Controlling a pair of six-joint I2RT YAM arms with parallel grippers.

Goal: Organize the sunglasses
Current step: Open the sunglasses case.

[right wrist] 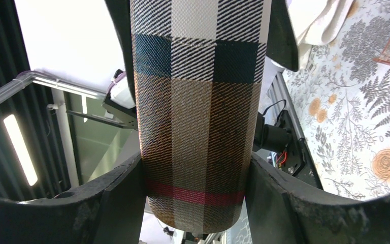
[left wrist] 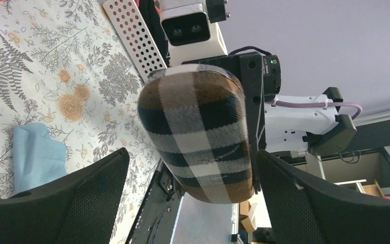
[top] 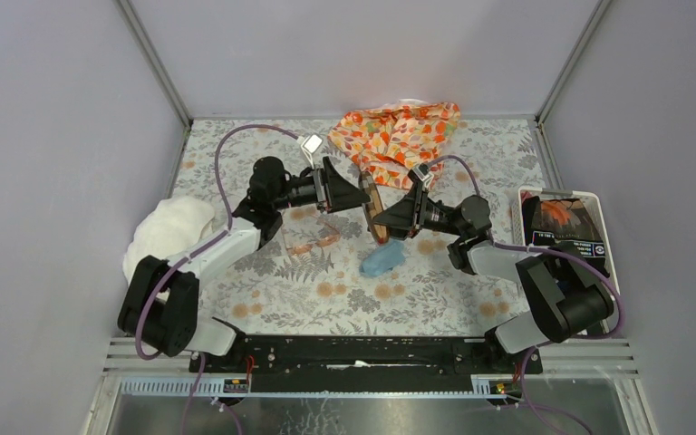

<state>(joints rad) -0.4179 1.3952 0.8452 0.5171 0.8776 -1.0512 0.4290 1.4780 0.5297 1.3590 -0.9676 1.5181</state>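
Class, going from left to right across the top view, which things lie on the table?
White cloth → sunglasses → blue cloth → white bin.

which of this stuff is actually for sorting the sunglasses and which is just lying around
For the job: sunglasses; plaid case, held in the right gripper; likely the blue cloth.
Lying about: orange floral fabric; white cloth; white basket.

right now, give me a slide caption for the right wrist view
Right claw clamped on the upright plaid case, with the floral table off to one side.
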